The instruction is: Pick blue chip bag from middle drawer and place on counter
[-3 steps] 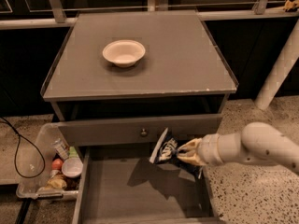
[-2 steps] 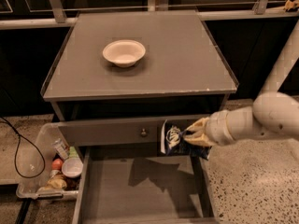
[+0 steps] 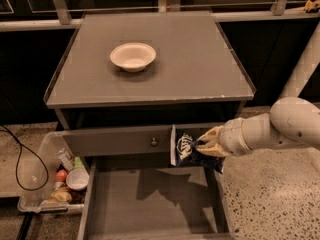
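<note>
Dark room, speckled floor (image 3: 270, 199), grey cabinet filling the centre of the frame. The counter (image 3: 200, 79) is taking up the upper middle, with a white bowl (image 3: 132, 56) sitting on it upper left of centre and bare grey showing to the bowl's right. Below it there's a drawer front (image 3: 110, 141) with a small round knob (image 3: 154, 142). Under that, the middle drawer (image 3: 150, 204) is standing open at bottom centre, only shadow on its floor.

I'm reaching in from the right edge with my arm (image 3: 280, 129). My gripper (image 3: 204, 145) is sitting just right of centre, level with the knob, fingers pinched closed on the right side of the blue chip bag (image 3: 186, 148). The bag is hanging sideways in the air, white end strip to the left. It's in front of the drawer front and above the back right of the open drawer, apart from the drawer floor.

My read: the pick is done and I'm doing the carry from drawer to counter. The next move is calling for height first. The bag is sitting below the counter's front edge, so it needs to go up past the raised rim before heading toward the top of the frame. Then a set-down on the bare right side, well apart from the bowl, opening the fingers only once the bag is resting on the top.

Lower left, a clear bin (image 3: 45, 208) of small items is lying well out of my path.
</note>
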### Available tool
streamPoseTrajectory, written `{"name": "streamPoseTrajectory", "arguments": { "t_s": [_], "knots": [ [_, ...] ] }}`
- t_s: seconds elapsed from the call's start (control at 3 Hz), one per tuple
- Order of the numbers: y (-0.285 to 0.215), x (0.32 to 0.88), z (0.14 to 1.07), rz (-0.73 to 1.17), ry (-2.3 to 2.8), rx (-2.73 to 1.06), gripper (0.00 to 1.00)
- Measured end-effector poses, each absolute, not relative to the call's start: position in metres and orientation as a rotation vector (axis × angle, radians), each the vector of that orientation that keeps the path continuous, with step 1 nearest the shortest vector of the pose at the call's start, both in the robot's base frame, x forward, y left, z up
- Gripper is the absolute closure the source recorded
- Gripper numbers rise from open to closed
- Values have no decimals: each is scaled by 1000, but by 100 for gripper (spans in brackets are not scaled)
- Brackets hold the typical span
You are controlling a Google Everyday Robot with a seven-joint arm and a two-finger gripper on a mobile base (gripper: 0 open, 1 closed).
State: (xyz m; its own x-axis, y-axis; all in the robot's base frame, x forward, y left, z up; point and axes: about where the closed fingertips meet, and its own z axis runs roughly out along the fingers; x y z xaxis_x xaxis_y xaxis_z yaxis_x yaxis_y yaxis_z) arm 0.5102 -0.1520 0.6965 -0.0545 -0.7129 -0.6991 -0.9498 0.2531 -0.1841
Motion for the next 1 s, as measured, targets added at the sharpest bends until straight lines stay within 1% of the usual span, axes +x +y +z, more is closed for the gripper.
{"name": "streamPoseTrajectory", "arguments": {
  "t_s": [0.33,0.67,1.0],
  "knots": [
    [-146,486,711,401,1811,-1552,100],
    [-137,456,767,302,1713,-1604,100],
    [-146,458,833,140,1603,-1634,100]
  ]
}}
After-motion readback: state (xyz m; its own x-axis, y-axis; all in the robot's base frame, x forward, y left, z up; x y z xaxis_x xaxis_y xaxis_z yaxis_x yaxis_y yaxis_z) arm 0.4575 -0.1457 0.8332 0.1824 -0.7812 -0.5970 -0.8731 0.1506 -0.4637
